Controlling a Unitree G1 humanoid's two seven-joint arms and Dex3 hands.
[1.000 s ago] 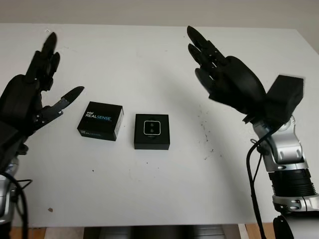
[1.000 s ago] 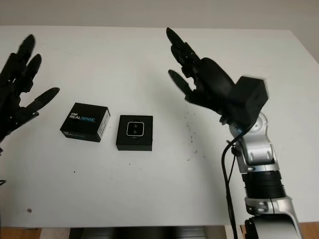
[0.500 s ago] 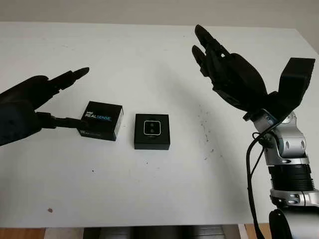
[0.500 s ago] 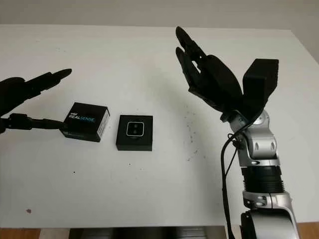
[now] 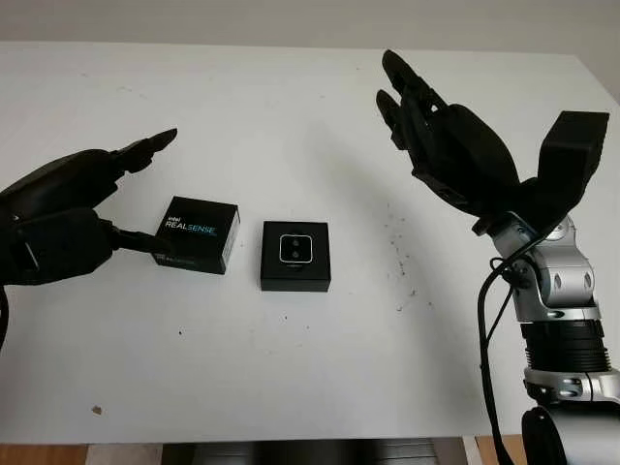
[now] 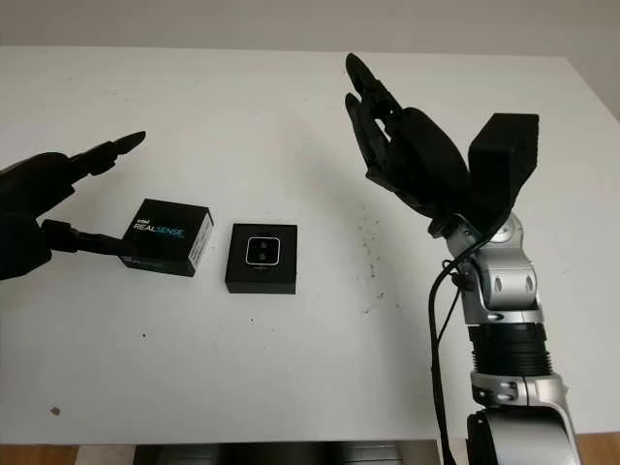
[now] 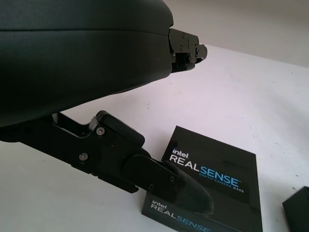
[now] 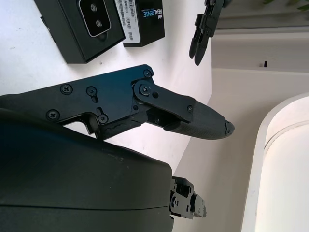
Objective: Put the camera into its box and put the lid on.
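Note:
A black lid printed "intel REALSENSE" point(image 5: 197, 234) lies flat on the white table point(image 5: 291, 368). Just right of it stands the open black box point(image 5: 294, 274) with the silver-faced camera point(image 5: 294, 249) lying inside. My left hand point(image 5: 145, 189) is open at the lid's left side, one finger above the table and its thumb point(image 7: 183, 191) low against the lid's near-left edge; whether they touch I cannot tell. My right hand point(image 5: 407, 97) is open, raised well above the table to the right of the box. The right wrist view looks down on the box point(image 8: 63, 36) and lid point(image 8: 142, 21).
Small dark specks mark the table point(image 5: 397, 262) right of the box. The table's far edge meets a pale wall point(image 5: 291, 19). My right forearm point(image 5: 557, 320) rises from the bottom right corner.
My left hand has swung down from a raised pose to the lid's left side, thumb by its edge. The right hand turned a little and stays raised. Lid and box have not moved.

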